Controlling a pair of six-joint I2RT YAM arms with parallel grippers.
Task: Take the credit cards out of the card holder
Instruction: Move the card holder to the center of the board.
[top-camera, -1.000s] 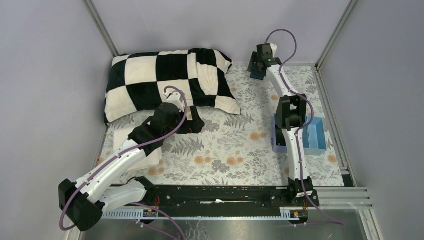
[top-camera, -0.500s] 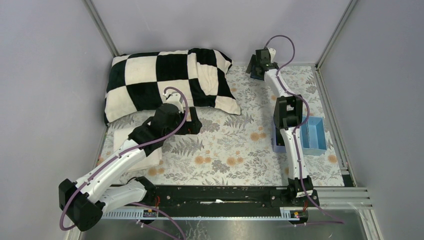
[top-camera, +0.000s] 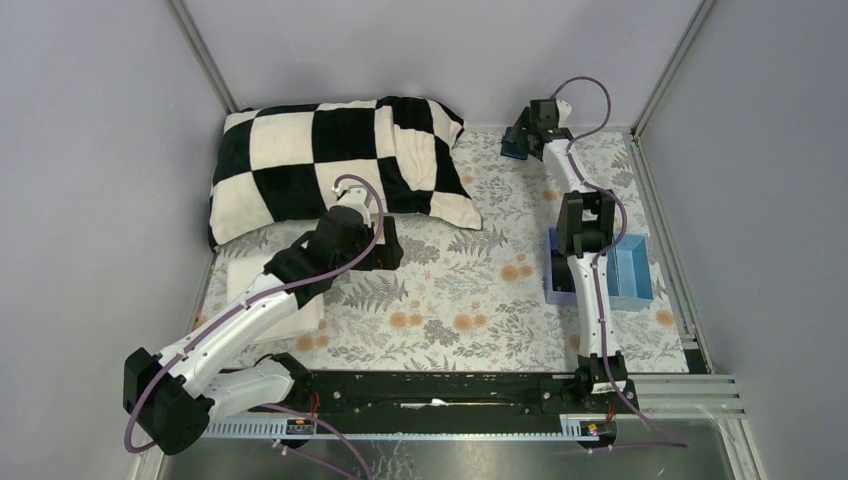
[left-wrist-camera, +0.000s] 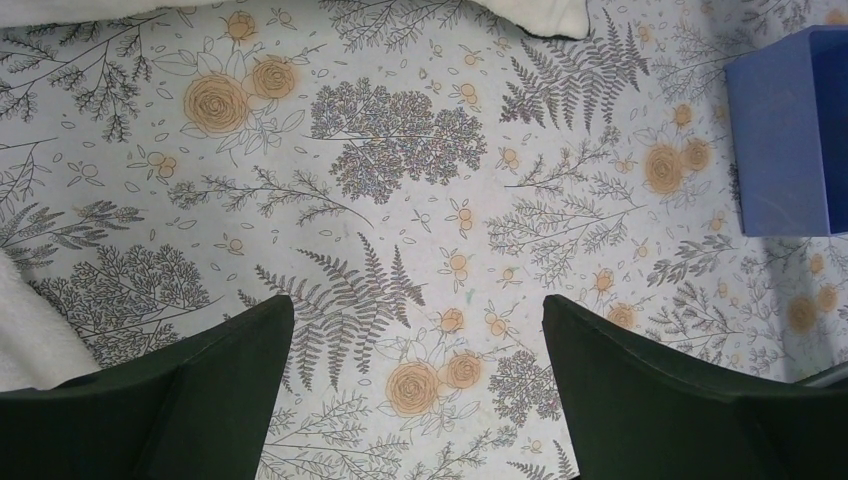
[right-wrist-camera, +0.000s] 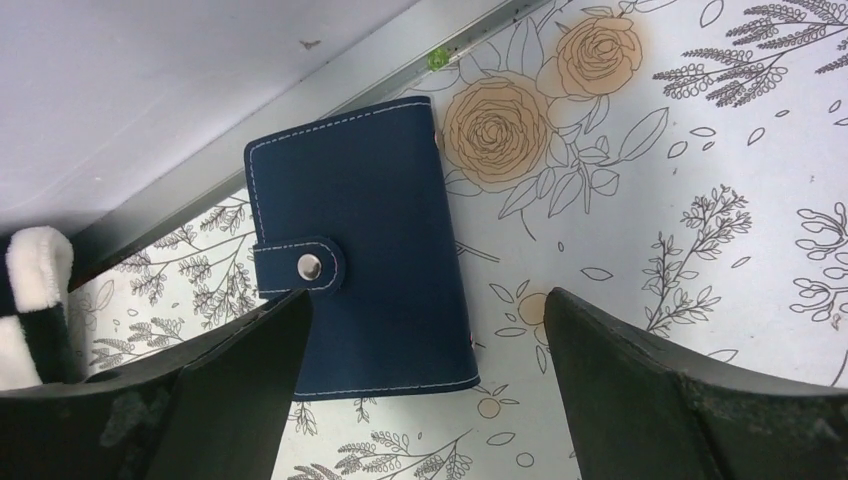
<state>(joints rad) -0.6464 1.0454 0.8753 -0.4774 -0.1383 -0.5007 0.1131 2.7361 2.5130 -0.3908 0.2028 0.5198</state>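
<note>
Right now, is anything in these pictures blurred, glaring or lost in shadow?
Top view: even, soft light, all sharp. Left wrist: cloth print crisp, fingers near-black without detail. Right wrist: card holder stitching sharp, a small glint on its snap.

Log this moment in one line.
phase: reach | right gripper: open over card holder | card holder: shut, tab snapped | left gripper: open, empty

The right arm is stretched out long, far from its base. The right gripper points down with its jaws wide apart and holds nothing. The left arm is bent and leans toward the middle. The left gripper points down too, jaws wide, empty.
</note>
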